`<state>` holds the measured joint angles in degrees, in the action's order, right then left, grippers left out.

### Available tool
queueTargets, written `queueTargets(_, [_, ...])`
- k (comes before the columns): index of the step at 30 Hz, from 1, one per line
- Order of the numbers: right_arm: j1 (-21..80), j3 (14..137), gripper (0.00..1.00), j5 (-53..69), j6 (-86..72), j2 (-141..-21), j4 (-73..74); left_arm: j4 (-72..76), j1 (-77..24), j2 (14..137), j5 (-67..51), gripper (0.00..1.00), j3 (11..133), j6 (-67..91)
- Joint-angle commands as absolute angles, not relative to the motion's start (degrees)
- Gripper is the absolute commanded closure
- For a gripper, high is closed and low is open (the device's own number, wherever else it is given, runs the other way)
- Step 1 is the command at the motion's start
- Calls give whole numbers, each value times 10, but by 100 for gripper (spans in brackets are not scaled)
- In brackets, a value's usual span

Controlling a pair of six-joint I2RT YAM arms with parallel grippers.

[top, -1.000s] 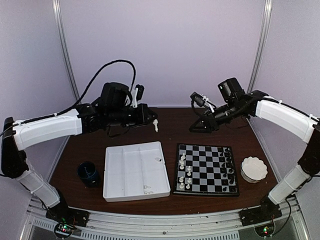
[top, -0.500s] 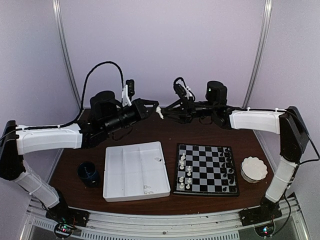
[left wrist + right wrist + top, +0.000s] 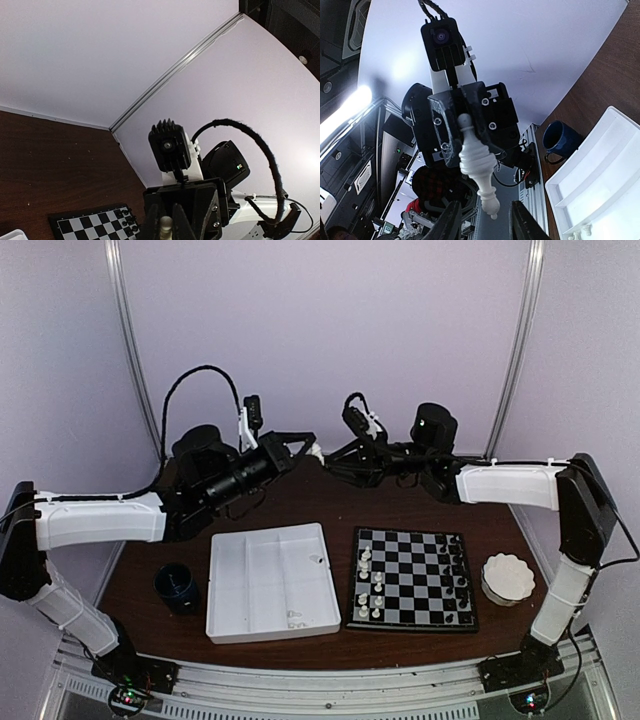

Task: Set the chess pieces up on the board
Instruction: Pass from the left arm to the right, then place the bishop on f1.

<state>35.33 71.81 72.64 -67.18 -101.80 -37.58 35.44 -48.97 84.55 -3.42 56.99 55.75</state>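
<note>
A: Jaws first. Left gripper [image 3: 304, 446]?

B: Clamped on a pair of white pieces joined base to base, gripped at one end. It is up in the air over the far side of the table [image 3: 340, 508].

A: Axis?

B: The long axis runs straight on from the left fingers [image 3: 444, 131], with the free end toward the right gripper [image 3: 487, 221]. In the top view the pair lies left to right between the two grippers. Each end is a head.

A: Right jaws?

B: Apart. The free end sits between the right fingers [image 3: 451, 220] with a gap on each side. No contact seen.

A: Counts, going outward.

B: Held: two pieces, joined together. Board [image 3: 420, 575]: one, flat at the front right of the table, well apart from the grippers. Whites [image 3: 378, 582] stand in its left two files — I make six or seven, too small to be sure. Blacks [image 3: 458, 570] stand down its right two files — too crowded to count.

A: Rest?

B: One tray [image 3: 250, 585] just left of the board. It has a few loose whites [image 3: 296, 618] by its front wall and a speck by its right wall. One blue cup [image 3: 177, 587] sits left of the tray. One white bowl [image 3: 488, 576] sits right of the board.
</note>
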Motion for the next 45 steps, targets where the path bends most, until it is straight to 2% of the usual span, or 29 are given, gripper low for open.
queueTargets(1, [356, 710, 67, 735, -679, -998, -408, 403, -492, 847, -38, 100, 564, 576])
queueTargets(12, [356, 716, 75, 732, -697, -999, -435, 419, -492, 860, -43, 100, 559, 595])
queueTargets(18, [354, 715, 90, 732, -667, -994, -405, 430, -492, 866, -43, 100, 553, 599])
queueTargets(23, [344, 723, 97, 744, -553, -976, -275, 407, -487, 854, -38, 100, 548, 581])
queueTargets(26, [327, 765, 99, 730, -312, -949, 22, 326, -472, 816, -38, 100, 553, 541])
queueTargets(29, [324, 866, 99, 635, 9, -941, 388, 188, -453, 774, -29, 100, 579, 476])
queueTargets(32, [337, 939, 100, 501, 216, -956, 608, 53, -429, 748, -20, 100, 617, 409])
queueTargets(37, [367, 972, 99, 265, 367, -965, 727, -108, -372, 740, -22, 100, 665, 338])
queueTargets(45, [500, 966, 99, -48, 501, -1000, 776, -104, -326, 708, -32, 100, 623, 279])
